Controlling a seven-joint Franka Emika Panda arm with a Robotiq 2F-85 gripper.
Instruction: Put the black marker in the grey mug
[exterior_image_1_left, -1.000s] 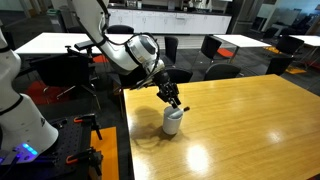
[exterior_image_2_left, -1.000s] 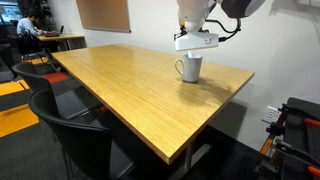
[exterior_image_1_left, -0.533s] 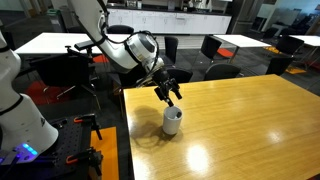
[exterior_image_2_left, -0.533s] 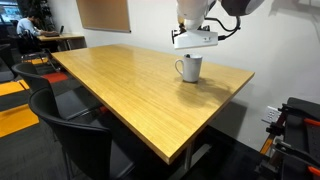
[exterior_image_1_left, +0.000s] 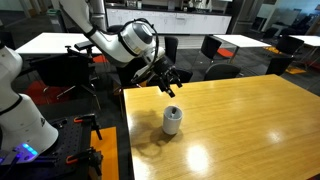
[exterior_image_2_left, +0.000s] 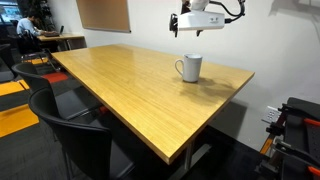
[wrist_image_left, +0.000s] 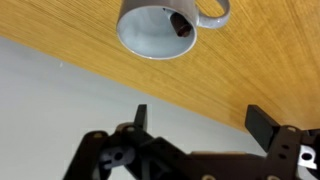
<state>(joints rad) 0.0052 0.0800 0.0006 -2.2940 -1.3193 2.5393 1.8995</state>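
Note:
The grey mug (exterior_image_1_left: 172, 121) stands upright near the table's edge, also seen in an exterior view (exterior_image_2_left: 190, 68). In the wrist view the grey mug (wrist_image_left: 158, 32) is at the top, with the dark end of the black marker (wrist_image_left: 181, 25) inside it, leaning on the wall near the handle. My gripper (exterior_image_1_left: 169, 83) hangs well above the mug, open, with nothing between its fingers. It shows high up in an exterior view (exterior_image_2_left: 198, 26), and in the wrist view my gripper (wrist_image_left: 201, 117) has its jaws spread wide.
The wooden table (exterior_image_1_left: 250, 120) ends close beside the mug, and a pale wall stands beyond that edge. Black chairs (exterior_image_2_left: 70, 130) stand along the table's near side. More chairs (exterior_image_1_left: 215, 50) and white tables stand behind. A white robot base (exterior_image_1_left: 15, 100) is at the left.
The gripper has opened wide and risen straight up from the mug's mouth. The marker has stayed in the mug, which has not moved.

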